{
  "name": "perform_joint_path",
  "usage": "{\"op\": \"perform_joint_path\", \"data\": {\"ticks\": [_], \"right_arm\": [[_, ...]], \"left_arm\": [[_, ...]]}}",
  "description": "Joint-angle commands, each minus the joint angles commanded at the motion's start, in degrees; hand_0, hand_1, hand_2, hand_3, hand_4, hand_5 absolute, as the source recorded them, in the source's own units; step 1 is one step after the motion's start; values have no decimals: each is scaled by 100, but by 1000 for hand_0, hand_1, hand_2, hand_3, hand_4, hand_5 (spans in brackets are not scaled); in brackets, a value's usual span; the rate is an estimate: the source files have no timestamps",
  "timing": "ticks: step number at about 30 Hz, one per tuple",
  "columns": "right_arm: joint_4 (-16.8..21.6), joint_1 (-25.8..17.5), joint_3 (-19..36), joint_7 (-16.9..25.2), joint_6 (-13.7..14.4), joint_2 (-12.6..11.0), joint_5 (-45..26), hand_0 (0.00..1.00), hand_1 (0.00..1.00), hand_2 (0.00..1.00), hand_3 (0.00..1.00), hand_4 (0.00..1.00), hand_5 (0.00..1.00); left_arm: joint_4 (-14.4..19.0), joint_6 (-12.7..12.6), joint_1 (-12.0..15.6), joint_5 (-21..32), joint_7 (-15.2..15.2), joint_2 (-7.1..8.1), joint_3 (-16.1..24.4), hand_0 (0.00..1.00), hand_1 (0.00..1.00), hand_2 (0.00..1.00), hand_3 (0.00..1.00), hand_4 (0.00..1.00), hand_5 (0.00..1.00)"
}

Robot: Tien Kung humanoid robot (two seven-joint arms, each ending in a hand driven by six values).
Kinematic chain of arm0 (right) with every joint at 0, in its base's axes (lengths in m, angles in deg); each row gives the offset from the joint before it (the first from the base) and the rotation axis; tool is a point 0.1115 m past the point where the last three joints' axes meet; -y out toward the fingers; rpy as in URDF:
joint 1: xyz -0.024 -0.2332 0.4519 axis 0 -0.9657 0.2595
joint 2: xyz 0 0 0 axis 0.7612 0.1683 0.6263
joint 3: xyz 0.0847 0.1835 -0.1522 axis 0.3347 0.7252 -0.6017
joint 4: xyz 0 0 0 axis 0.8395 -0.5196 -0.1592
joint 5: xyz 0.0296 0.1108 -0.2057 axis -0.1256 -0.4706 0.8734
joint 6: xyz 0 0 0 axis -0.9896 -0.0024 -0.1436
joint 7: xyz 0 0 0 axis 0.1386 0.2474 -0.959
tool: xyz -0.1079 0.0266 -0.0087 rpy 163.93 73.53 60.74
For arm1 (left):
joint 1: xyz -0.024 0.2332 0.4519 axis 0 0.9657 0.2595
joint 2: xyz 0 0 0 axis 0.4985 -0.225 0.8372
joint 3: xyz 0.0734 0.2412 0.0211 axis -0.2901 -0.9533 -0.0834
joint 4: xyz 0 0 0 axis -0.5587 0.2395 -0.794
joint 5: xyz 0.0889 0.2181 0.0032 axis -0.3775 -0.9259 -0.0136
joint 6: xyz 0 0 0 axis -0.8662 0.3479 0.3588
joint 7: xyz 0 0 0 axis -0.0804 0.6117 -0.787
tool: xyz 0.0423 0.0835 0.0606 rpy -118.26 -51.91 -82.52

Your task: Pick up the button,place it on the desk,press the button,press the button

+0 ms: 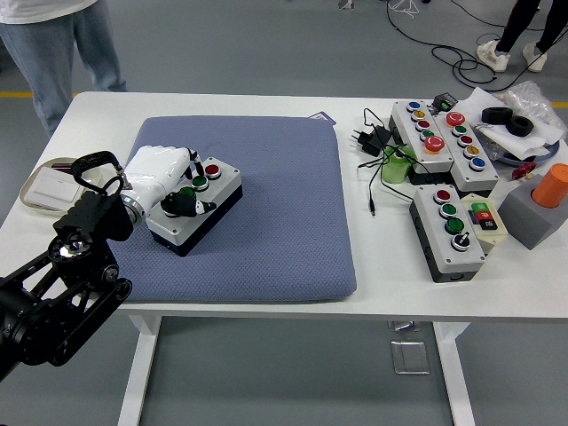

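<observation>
A grey button box (219,189) with a black base lies on the blue pad (275,213), angled, with a red button (212,169) and a green button (201,182) showing on top. My left hand (182,193), white with dark fingertips, lies over the box's near-left end. Its fingers are curled down onto the top of the box, and a dark fingertip (193,206) rests where the lowest button sits, hiding it. The box stands flat on the pad. My right arm is out of view.
A shallow tray (35,206) holding a white switch sits at the table's left edge beside my arm. Several more button boxes (448,229), a plug with cables (373,138) and an orange cylinder (552,184) on a grey block fill the right side. A person (53,40) stands at the far left.
</observation>
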Motion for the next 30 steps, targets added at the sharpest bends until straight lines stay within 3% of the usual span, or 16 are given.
{"op": "perform_joint_path", "data": {"ticks": [5, 6, 14, 17, 18, 24, 30], "right_arm": [[0, 5, 7, -3, -2, 1, 12, 631, 468, 527, 582, 270, 14], [0, 4, 5, -3, -2, 1, 10, 631, 469, 527, 583, 269, 14], [0, 2, 10, -8, -6, 2, 19, 631, 468, 527, 582, 269, 13], [0, 2, 14, -7, -6, 1, 22, 631, 468, 527, 582, 269, 13], [0, 2, 11, -5, -6, 2, 15, 631, 468, 528, 582, 269, 12], [0, 13, 10, -5, -9, -2, 30, 631, 467, 527, 582, 270, 12], [0, 17, -5, 1, -7, -3, 15, 631, 467, 526, 582, 270, 13]], "left_arm": [[160, -4, 16, 0, -324, 8, 50, 465, 683, 763, 840, 998, 604], [195, -14, 22, 0, -355, 11, 61, 703, 878, 973, 998, 998, 834], [416, -13, 33, 19, -620, 10, 82, 741, 909, 998, 998, 998, 843], [417, 288, 11, 240, -869, -34, 29, 741, 909, 998, 998, 998, 843], [416, 379, 3, 312, -962, -55, -4, 832, 960, 998, 998, 998, 862], [171, 781, -142, 371, -1828, -276, -222, 852, 969, 998, 998, 998, 865], [-149, 796, -195, 344, -1847, -449, -243, 825, 951, 998, 998, 998, 834]]}}
